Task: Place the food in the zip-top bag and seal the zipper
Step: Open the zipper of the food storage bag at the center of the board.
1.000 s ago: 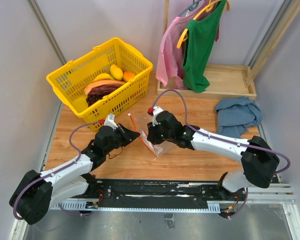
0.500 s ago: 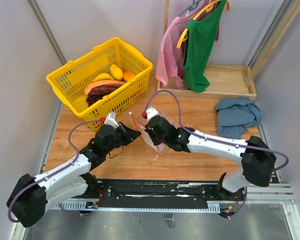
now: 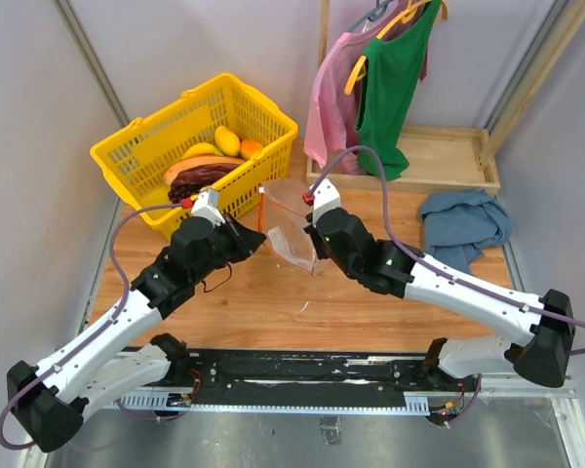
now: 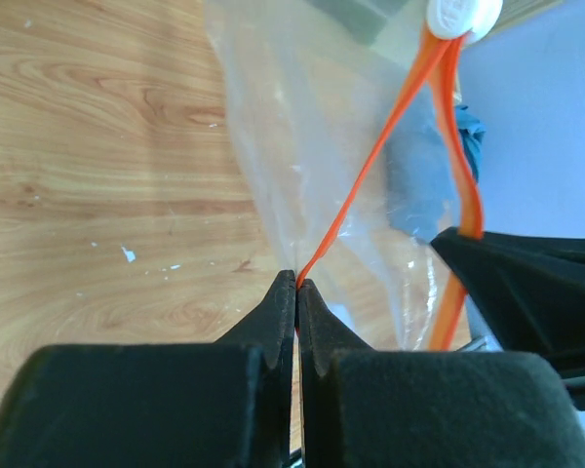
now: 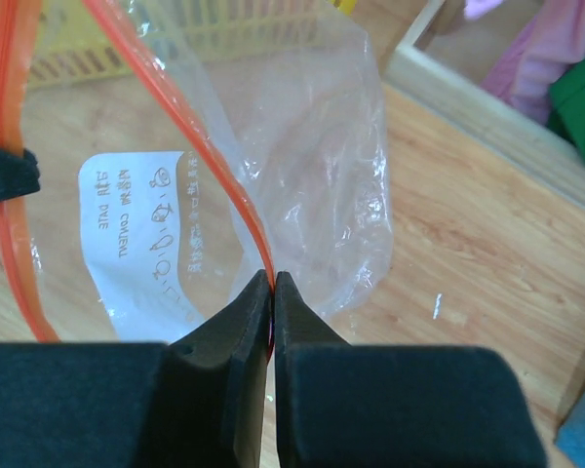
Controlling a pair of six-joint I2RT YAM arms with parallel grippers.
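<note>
Left gripper [image 4: 296,283]: jaws clenched on the zipper [image 4: 390,127], pinching one thin orange lip of the bag mouth right at the fingertips.

Right gripper [image 5: 272,278]: jaws pressed together on the other lip of the zipper, the strip running up and away from the tips.

Zip-top bag [image 3: 291,229]: hangs between the two grippers over the middle of the table [image 3: 273,312], just off the near right corner of the yellow basket [image 3: 127,136]. The two orange lips are spread apart into a narrow loop, so the mouth stands partly open. The white label [image 5: 141,224] shows through the clear film in the right wrist view. Whether the bag's lower edge touches the wood, I cannot tell.

Food: all in the basket. The grape bunch [image 3: 200,177] lies low against the near wall, the long orange-brown piece [image 3: 190,166] just behind it, and the yellow piece [image 3: 226,139] toward the far side.

Room: bare wood runs from the bag to the near table edge between the two arms. To the right, a crumpled blue cloth [image 3: 463,224] lies well apart from the bag. Behind it, a pink garment [image 3: 331,107] and a green garment [image 3: 395,88] hang over a low wooden platform [image 3: 448,156].
</note>
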